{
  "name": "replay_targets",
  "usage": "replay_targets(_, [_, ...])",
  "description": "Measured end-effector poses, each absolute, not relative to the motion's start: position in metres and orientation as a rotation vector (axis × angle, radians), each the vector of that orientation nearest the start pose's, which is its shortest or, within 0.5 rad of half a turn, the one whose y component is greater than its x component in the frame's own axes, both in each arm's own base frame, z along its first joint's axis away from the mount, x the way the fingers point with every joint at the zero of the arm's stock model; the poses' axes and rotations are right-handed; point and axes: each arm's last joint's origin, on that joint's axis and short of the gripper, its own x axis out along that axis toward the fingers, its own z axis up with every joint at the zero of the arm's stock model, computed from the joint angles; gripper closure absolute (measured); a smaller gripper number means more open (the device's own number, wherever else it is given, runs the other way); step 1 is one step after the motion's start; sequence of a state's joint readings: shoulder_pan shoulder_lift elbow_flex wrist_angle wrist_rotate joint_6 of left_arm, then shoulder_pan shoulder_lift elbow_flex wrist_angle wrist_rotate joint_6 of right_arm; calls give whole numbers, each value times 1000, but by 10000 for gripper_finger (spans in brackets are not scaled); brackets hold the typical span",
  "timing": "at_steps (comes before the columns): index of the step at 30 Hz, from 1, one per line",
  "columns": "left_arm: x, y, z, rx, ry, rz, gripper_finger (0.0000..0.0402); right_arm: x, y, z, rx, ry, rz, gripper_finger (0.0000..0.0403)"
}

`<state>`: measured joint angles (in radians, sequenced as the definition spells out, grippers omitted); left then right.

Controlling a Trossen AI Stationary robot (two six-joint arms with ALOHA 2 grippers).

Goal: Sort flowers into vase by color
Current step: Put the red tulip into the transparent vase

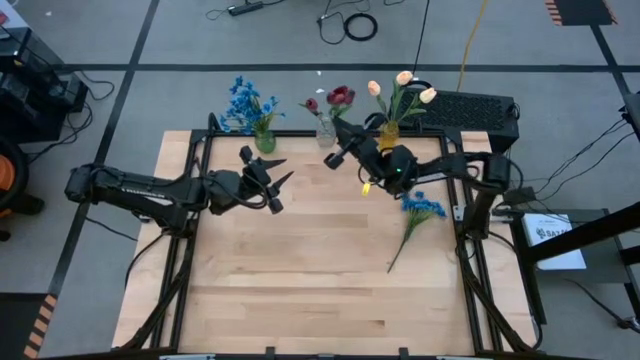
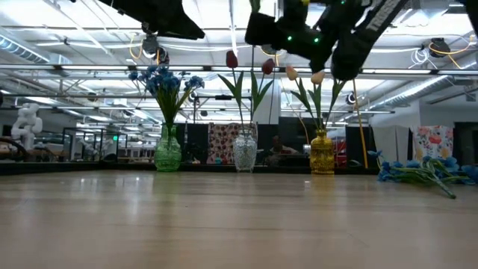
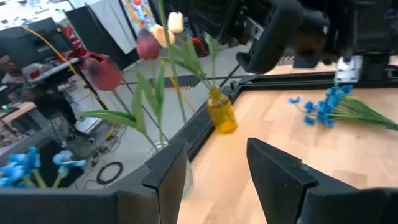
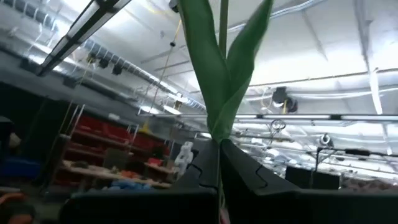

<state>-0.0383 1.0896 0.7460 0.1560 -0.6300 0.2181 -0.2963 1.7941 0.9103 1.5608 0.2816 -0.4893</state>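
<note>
Three vases stand along the table's far edge. A green vase [image 1: 264,141] [image 2: 168,149] holds blue blossoms. A clear vase [image 1: 325,130] [image 2: 245,153] holds dark red tulips [image 2: 231,58]. A yellow vase [image 1: 388,131] [image 2: 322,153] holds cream tulips [image 1: 404,79]. One blue flower [image 1: 421,209] [image 2: 422,171] lies flat on the table's right side. My right gripper [image 1: 334,156] [image 4: 220,168] hangs high above the vases, shut on a leafy green stem whose blossom is out of its wrist view. My left gripper [image 1: 280,190] [image 3: 217,171] hovers open, in front of the green vase, touching nothing. My right gripper pinches a tulip's green stem [image 4: 220,144] between its two fingers, just below where two long leaves [image 4: 214,74] spread. The fingers lie across the stem. The stem rises past the fingers and is lifted clear of table and vases. The blossom is dark red.
A black keyboard-like box [image 1: 470,108] lies beyond the far edge on the right. The dark table frame [image 1: 200,150] runs around the wooden top. The near and middle boards [image 1: 320,280] are bare wood. Cables lie on the floor beyond.
</note>
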Motion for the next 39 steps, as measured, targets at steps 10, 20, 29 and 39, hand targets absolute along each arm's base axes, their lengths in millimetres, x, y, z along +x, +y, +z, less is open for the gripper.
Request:
replay_targets(10, [239,21,298,274,214,543,226,370,-117,259,-621,-482,-755,403])
replay_targets(20, [239,24,295,277,240,544,226,369,-137,247,-575,-439,-835,403])
replay_targets(29, [239,24,295,277,240,543,226,366,-146,247,-565,-440,-853,403])
replay_targets(39, [239,27,297,273,226,550,226,365,-144,247,-388,-453,-978,403])
